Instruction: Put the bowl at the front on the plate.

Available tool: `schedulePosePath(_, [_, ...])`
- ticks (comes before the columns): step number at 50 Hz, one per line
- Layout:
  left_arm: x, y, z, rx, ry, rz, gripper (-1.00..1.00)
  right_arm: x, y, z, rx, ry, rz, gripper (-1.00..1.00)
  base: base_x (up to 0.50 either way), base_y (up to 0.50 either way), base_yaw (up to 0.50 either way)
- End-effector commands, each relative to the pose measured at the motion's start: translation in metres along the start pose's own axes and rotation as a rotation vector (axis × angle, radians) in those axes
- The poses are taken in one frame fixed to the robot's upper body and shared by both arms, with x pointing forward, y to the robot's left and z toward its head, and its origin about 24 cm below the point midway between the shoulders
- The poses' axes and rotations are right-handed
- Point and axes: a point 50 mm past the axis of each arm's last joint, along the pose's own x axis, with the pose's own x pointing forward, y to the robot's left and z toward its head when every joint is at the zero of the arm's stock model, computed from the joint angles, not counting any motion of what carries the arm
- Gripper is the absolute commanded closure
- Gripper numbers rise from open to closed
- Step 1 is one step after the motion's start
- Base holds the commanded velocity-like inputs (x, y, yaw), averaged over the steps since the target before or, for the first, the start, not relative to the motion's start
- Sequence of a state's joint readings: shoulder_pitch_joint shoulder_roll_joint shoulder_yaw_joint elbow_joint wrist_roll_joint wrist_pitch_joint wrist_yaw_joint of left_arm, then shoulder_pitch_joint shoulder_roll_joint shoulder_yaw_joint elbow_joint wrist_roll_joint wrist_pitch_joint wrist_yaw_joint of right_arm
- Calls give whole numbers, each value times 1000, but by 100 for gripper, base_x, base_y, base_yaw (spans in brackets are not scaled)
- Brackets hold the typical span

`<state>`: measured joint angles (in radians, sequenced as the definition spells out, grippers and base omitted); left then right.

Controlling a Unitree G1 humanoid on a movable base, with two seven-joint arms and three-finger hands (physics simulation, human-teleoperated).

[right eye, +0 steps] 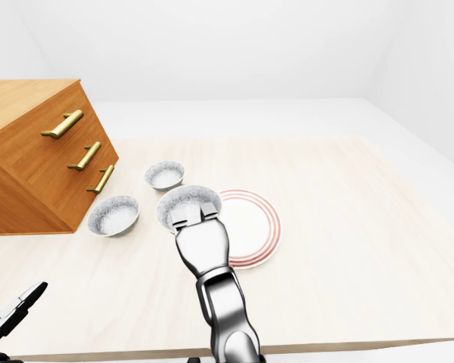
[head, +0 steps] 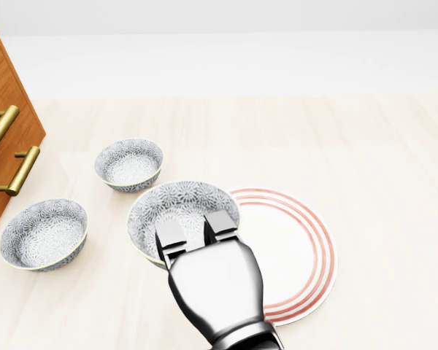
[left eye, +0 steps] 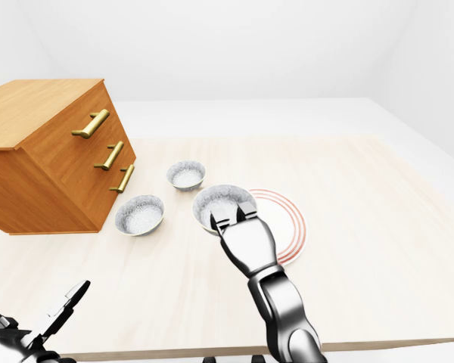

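**Q:** Where is the bowl?

**A:** It is at the centre of the head view. The bowl (head: 181, 208), white with a grey pattern, overlaps the left edge of the plate (head: 306, 251). The plate is white with red rings and lies centre right on the pale table (head: 365, 146). Most of the bowl is left of the plate. I cannot tell whether it hangs clear or touches.

**Q:** What holds it?

**A:** The right hand (head: 215, 281), silver, rises from the bottom edge. Two fingers (head: 220, 222) hook over the bowl's lower rim and reach inside. The thumb is hidden beneath, so the grip reads as a pinch on the rim.

**Q:** And the other hand?

**A:** The left hand (left eye: 38, 329) sits in the lower left corner of the left-eye view. Its fingers are spread and it holds nothing.

**Q:** Is anything else nearby?

**A:** A second bowl (head: 129, 164) stands at upper left and a third bowl (head: 44, 233) at lower left. Both are apart from the held one. A wooden dresser (left eye: 53, 151) fills the far left.

**Q:** How should the step be done well?

**A:** I would carry the bowl right until its foot is over the plate's white middle. Hold it level, since a rim pinch could let it tip. Lower it gently and let go only once it sits flat. Then draw the hand back toward the bottom edge without catching the rim.
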<state>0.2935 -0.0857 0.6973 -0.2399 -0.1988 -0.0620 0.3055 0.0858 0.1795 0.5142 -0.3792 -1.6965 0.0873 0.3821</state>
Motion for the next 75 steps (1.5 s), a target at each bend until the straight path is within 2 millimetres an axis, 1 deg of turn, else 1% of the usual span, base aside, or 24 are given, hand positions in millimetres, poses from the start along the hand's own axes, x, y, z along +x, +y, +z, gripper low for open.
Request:
schedulePosePath(1, [0, 0, 0, 3, -2, 0, -100, -17, -14, -7, -42, 41, -61, 100, 0, 0, 0])
schedulePosePath(4, [0, -1, -2, 2, -2, 0, -100, -15, -10, -4, -15, 16, -61, 100, 0, 0, 0])
schedulePosePath(24, [0, -1, -2, 2, -2, 0, -100, -15, -10, -4, -17, 11, -61, 100, 0, 0, 0])
schedulePosePath(26, [0, -1, -2, 2, 0, 0, -100, -15, -6, -8, -38, 28, -45, 100, 0, 0, 0])
schedulePosePath(33, [0, -2, -3, 3, -5, 0, -100, -17, -15, -23, -94, 111, -52, 100, 0, 0, 0])
schedulePosePath(36, [0, -2, -3, 3, -4, 0, -100, -17, -16, -31, -92, 142, -55, 100, 0, 0, 0])
schedulePosePath(38, [0, -2, -3, 4, -4, 0, -100, -19, -18, -36, -124, 181, -42, 100, 0, 0, 0])
schedulePosePath(41, [1, -3, -6, 7, 6, -2, -100, -20, -19, -45, -119, 216, -45, 100, 0, 0, 0])
schedulePosePath(42, [2, -3, -3, 5, 5, 2, -100, -21, -19, -47, -122, 226, -48, 100, 0, 0, 0])
schedulePosePath(49, [0, -2, -2, 4, -1, 3, -100, -20, -17, -58, -105, 256, -50, 100, 0, 0, 0])
schedulePosePath(59, [1, -3, -3, 6, 1, 1, -100, -20, -12, -70, -102, 294, -41, 100, 0, 0, 0])
schedulePosePath(65, [0, -3, -1, 6, 2, -1, -100, -18, -9, -74, -97, 301, -45, 100, 0, 0, 0])
schedulePosePath(75, [0, -3, -2, 2, 3, -3, -100, -8, -1, -72, -59, 266, -67, 100, 0, 0, 0])
